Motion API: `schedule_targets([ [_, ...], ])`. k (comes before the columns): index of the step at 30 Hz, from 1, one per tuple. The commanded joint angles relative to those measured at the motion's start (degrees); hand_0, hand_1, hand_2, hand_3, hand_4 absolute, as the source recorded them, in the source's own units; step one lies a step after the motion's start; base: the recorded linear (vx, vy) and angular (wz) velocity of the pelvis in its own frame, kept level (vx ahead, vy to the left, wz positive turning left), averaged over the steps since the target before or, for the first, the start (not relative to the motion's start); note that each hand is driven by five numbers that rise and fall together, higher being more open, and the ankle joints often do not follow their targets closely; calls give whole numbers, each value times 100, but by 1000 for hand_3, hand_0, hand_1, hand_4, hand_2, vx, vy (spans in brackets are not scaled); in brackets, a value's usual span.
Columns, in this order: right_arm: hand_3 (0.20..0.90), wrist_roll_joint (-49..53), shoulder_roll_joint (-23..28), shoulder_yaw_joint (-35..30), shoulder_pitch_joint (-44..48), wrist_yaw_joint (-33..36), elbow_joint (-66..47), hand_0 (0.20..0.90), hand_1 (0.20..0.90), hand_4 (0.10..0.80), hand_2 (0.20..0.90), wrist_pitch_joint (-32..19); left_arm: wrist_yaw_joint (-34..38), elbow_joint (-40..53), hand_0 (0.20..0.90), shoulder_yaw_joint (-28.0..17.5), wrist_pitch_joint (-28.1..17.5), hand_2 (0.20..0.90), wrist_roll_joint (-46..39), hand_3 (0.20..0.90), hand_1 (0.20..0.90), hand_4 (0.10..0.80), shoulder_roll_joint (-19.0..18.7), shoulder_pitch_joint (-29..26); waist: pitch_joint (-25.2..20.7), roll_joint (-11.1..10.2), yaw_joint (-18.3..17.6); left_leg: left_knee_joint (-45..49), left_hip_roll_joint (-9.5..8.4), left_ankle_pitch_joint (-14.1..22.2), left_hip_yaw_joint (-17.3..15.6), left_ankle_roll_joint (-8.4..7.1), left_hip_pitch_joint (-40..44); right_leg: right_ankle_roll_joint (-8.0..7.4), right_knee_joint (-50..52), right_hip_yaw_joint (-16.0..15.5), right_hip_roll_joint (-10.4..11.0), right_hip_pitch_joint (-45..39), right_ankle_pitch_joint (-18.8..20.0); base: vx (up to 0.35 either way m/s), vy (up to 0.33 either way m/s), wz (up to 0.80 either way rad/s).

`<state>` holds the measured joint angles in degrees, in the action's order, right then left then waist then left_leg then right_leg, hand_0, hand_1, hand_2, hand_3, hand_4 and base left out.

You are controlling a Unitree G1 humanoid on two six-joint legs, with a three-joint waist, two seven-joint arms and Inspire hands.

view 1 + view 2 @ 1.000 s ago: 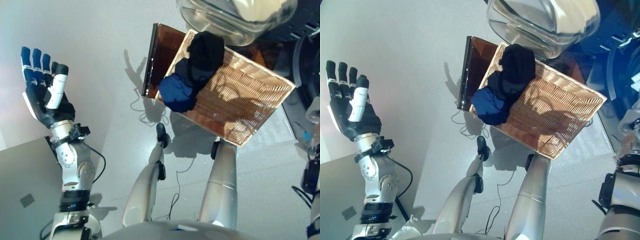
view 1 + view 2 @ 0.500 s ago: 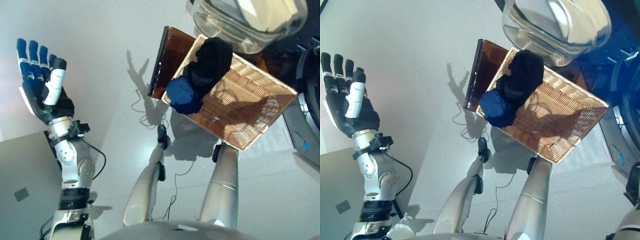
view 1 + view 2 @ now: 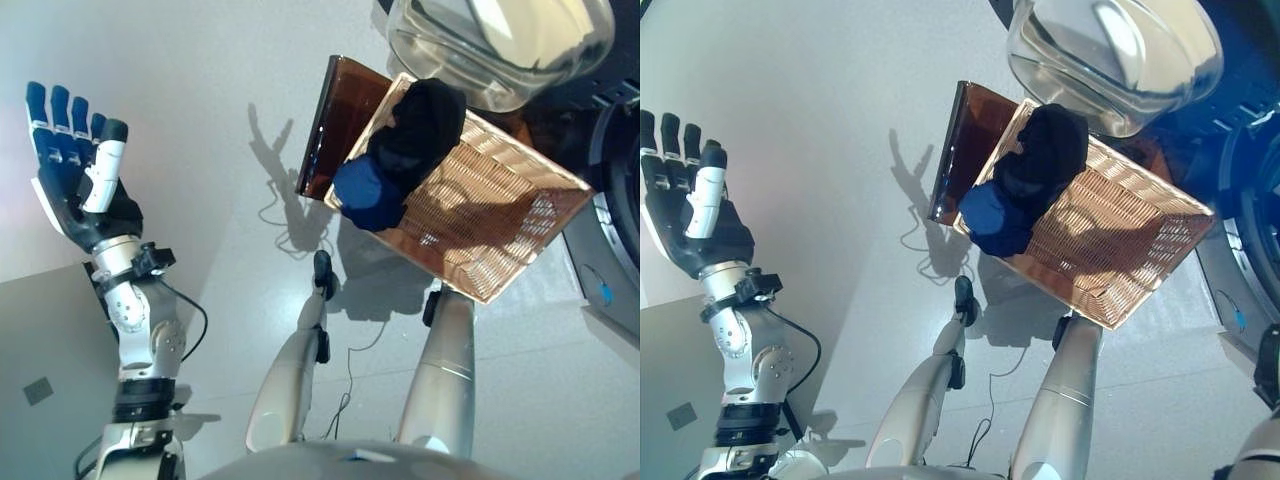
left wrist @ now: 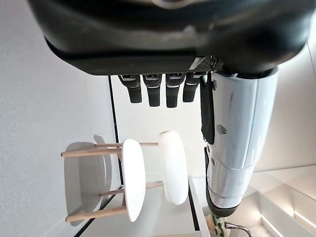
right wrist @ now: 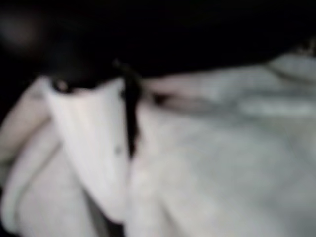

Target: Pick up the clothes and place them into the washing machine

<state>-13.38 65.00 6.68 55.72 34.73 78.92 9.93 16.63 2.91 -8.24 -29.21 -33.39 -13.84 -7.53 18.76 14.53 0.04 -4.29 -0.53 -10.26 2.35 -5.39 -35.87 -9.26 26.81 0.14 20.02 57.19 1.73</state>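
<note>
Filling the right wrist view, a pale cream cloth (image 5: 207, 163) lies blurred right against the right hand's white-covered thumb (image 5: 91, 148); whether that hand grips it cannot be told, and the hand shows in neither eye view. The washing machine's clear glass door (image 3: 500, 45) is cut off at the top edge. Since a second ago the whole view has shifted slightly; the things keep their places. The left hand (image 3: 75, 185) is raised with its fingers straight and spread, empty, well apart from the rectangular woven wicker basket (image 3: 500, 215), where a black garment (image 3: 425, 120) and a dark blue garment (image 3: 368, 195) hang over its left edge.
</note>
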Motion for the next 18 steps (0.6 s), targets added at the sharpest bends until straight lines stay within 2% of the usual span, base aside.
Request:
schedule_targets([
  [1, 200, -606, 915, 606, 352, 495, -701, 200, 200, 300, 200, 88, 84, 549, 900, -826, -521, 900, 145, 900, 900, 800, -160, 165, -318, -364, 89, -71, 118, 580, 26, -606, 94, -148, -595, 123, -233, -406, 115, -6, 14, -6],
  [6, 200, -838, 978, 306, -14, 417, -901, 200, 200, 300, 200, 226, 34, 479, 900, -938, -491, 900, 138, 900, 900, 800, -205, 201, -251, -209, 94, -71, 111, 567, -87, -611, 62, -162, -582, 274, -252, -276, 124, -6, 29, -13],
  [12, 200, -985, 1097, 216, -88, 474, -1013, 200, 200, 300, 200, 309, -85, 547, 900, -871, -467, 900, 141, 900, 900, 800, -156, 310, -213, -123, 109, -71, 145, 562, -165, -603, 24, -189, -544, 361, -269, -136, 124, 4, 2, -8],
  [13, 645, -957, 1051, 189, -94, 489, -1028, 645, 645, 618, 645, 304, -70, 547, 900, -851, -466, 900, 146, 900, 900, 800, -141, 312, -213, -117, 115, -71, 146, 568, -175, -601, 26, -189, -542, 376, -274, -119, 129, 12, -6, -6],
  [14, 900, -930, 1008, 171, -91, 450, -1024, 900, 900, 800, 900, 286, -76, 568, 900, -836, -454, 900, 142, 900, 900, 800, -123, 300, -203, -107, 108, -71, 146, 566, -180, -601, 24, -190, -527, 389, -287, -94, 134, 0, 0, 0],
  [18, 900, -892, 844, -68, -220, 533, -1373, 900, 900, 800, 900, 253, -47, 540, 900, -891, -453, 900, 169, 900, 900, 800, -38, 307, -208, -71, 58, -71, 124, 589, -205, -565, 50, -191, -497, 412, -276, -83, 121, 0, 0, 0],
])
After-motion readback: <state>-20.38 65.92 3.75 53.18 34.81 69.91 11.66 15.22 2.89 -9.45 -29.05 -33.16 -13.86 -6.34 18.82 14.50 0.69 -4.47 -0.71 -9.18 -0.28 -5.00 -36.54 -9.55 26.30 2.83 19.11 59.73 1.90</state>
